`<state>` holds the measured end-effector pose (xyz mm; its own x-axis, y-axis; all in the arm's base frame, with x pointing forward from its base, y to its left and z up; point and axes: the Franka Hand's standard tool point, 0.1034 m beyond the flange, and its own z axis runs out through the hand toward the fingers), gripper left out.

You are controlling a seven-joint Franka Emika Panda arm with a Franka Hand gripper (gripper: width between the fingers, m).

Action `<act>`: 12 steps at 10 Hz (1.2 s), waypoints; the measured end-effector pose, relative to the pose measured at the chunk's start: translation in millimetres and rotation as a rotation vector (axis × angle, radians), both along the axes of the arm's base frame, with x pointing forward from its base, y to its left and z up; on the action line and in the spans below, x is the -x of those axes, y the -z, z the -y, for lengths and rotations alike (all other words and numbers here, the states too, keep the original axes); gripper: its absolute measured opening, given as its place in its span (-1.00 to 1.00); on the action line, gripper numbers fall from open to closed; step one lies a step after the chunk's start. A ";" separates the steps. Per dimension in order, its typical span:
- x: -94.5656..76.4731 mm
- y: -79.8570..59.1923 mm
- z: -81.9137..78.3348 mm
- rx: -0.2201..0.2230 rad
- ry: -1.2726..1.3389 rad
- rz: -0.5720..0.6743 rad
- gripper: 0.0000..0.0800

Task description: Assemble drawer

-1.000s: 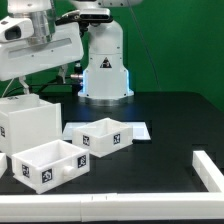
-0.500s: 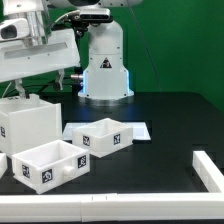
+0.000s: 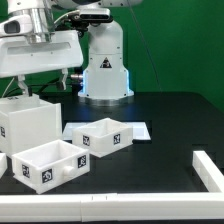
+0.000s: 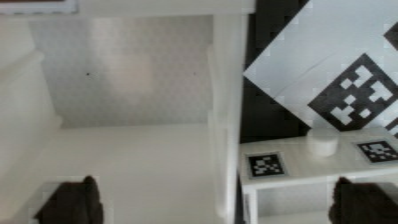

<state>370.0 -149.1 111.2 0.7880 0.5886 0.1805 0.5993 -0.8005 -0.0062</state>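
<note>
The white cube-shaped casing [image 3: 28,125] stands at the exterior view's left with its open side up. One shallow tray [image 3: 50,163] lies in front of it and a second tray [image 3: 103,135] lies toward the middle. My gripper [image 3: 20,90] hangs just above the casing's top edge. In the wrist view the gripper [image 4: 219,200] is open and empty, its dark fingertips [image 4: 75,200] wide apart. One fingertip is over the casing's inside [image 4: 125,80] and the other is outside its side wall [image 4: 228,100]. A tagged tray [image 4: 294,175] with a small knob lies below.
The marker board [image 3: 140,130] lies flat behind the second tray. A white raised border [image 3: 210,170] runs along the front and right of the black table. The robot's base [image 3: 105,65] stands at the back. A white surface with a large tag [image 4: 356,90] shows beside the casing.
My gripper hand has turned slightly above the casing. The casing and both trays have not moved.
</note>
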 end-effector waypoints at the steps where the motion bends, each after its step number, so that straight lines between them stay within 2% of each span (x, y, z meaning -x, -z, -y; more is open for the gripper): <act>1: 0.0 -2.8 -0.6 -0.001 -0.001 0.005 0.62; 4: -2.1 -7.9 -1.7 -0.003 -0.004 0.013 0.62; 5: -1.7 -5.6 -2.2 -0.010 0.010 -0.010 0.62; 6: -1.5 1.5 -0.6 0.004 -0.004 -0.046 0.62; 9: -0.3 3.5 2.9 -0.008 -0.031 -0.065 0.62; 10: -5.4 -1.2 19.0 -0.022 -0.046 -0.090 0.62; 12: -36.7 -18.0 47.0 -0.017 -0.059 -0.074 0.62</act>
